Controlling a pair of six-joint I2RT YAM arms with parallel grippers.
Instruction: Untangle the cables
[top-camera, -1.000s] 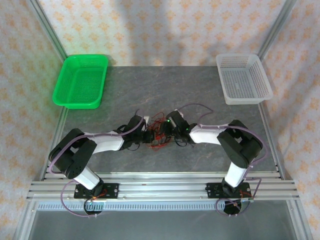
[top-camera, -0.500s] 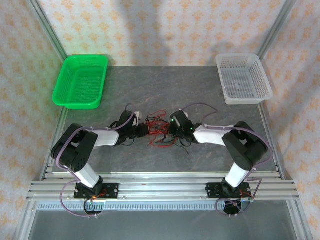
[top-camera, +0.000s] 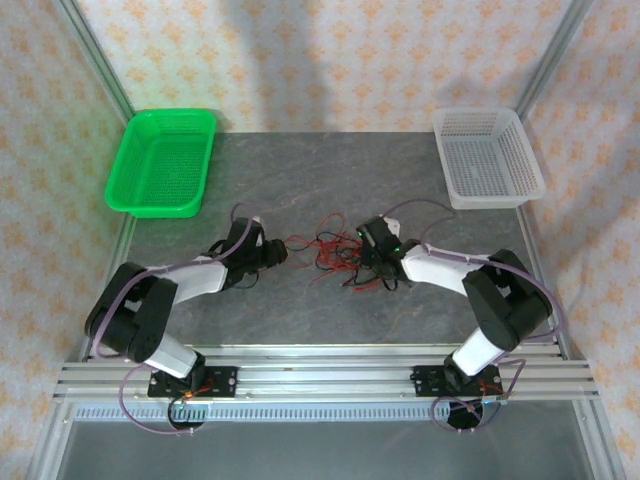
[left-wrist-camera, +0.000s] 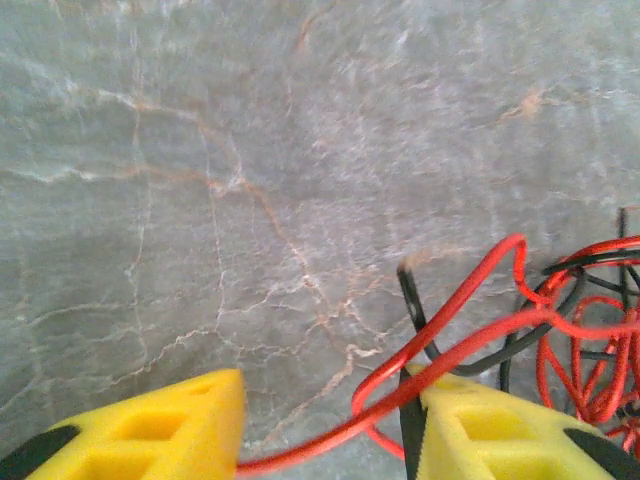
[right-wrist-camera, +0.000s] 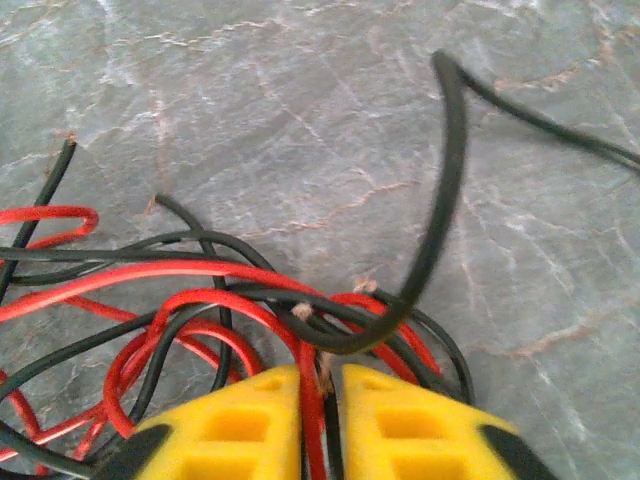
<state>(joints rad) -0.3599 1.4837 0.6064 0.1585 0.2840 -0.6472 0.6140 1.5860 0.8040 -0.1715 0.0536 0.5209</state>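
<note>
from above, a tangle of thin red and black cables (top-camera: 330, 255) lies mid-way across the grey marbled worktop (top-camera: 300, 180), between the two arms. it is well apart from the green plastic mesh basket (top-camera: 165, 115) at the far left and the white plastic mesh basket (top-camera: 478, 115) at the far right. the left hand (top-camera: 276, 252) sits at the knot's left fringe, with one red strand trailing toward it. the right hand (top-camera: 365, 258) is down on the knot's right side. from this height the strands are too fine to trace one by one, and neither grip can be read.

at the left wrist, the left hand (left-wrist-camera: 330, 400) stands wide, its yellow fingers (left-wrist-camera: 180, 430) well apart. a red strand of the cables (left-wrist-camera: 545, 318) crosses the gap loosely and rides over one finger, pinched by nothing. most of the knot runs off the right edge.

at the right wrist, the right hand (right-wrist-camera: 322, 385) is narrow, slightly open around a red strand, with a frayed wire end just beside it. a black strand of the cables (right-wrist-camera: 452, 180) arcs up from the knot, and its far end is cut off at the edge. the crossings under the fingers are hidden.

the cables look light, limp and a little springy, so pulling one will probably drag the whole knot. a free end or an outer loop, taken low against the worktop, seems the best hold.
</note>
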